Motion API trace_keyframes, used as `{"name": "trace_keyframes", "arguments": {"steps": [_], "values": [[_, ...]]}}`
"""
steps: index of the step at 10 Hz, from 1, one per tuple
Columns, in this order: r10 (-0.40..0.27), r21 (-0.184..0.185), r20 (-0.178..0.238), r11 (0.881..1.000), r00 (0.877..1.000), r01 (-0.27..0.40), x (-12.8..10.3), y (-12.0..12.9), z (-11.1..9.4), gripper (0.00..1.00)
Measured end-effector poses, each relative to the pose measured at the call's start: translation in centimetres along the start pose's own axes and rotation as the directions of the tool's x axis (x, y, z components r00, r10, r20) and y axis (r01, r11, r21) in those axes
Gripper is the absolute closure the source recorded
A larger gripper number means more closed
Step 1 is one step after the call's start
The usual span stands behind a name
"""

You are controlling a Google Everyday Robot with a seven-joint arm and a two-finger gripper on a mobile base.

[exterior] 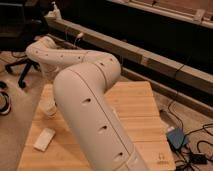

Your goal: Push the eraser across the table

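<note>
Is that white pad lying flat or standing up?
Flat. The white pad lies face-down-flat on the table near its left edge. The gripper, beyond it, hangs behind the arm.

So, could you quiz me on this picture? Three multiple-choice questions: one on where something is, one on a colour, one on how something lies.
1. Where is the gripper?
A. Low by the left edge of the table
B. High above the table's right edge
C. Down on the floor

2. What colour is the small box on the floor to the right of the table?
A. Red
B. Blue
C. Yellow

3. How does the white pad lie?
A. Standing on edge
B. Hanging off the table
C. Flat on the tabletop

1 A: the arm curls round to the left edge, just beyond the pad.
2 B: its top is plainly blue.
3 C: its whole broad face rests on the wood.
</note>
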Motion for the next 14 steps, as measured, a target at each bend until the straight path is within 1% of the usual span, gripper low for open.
{"name": "trace_keyframes", "arguments": {"steps": [2,3,14], "values": [[0.000,0.001,-0.001,1.000,1.000,0.000,0.02,-0.02,0.07,0.22],[0.000,0.001,-0.001,1.000,1.000,0.000,0.01,-0.05,0.08,0.20],[0.000,0.001,-0.001,1.000,1.000,0.000,0.01,-0.06,0.10,0.20]]}}
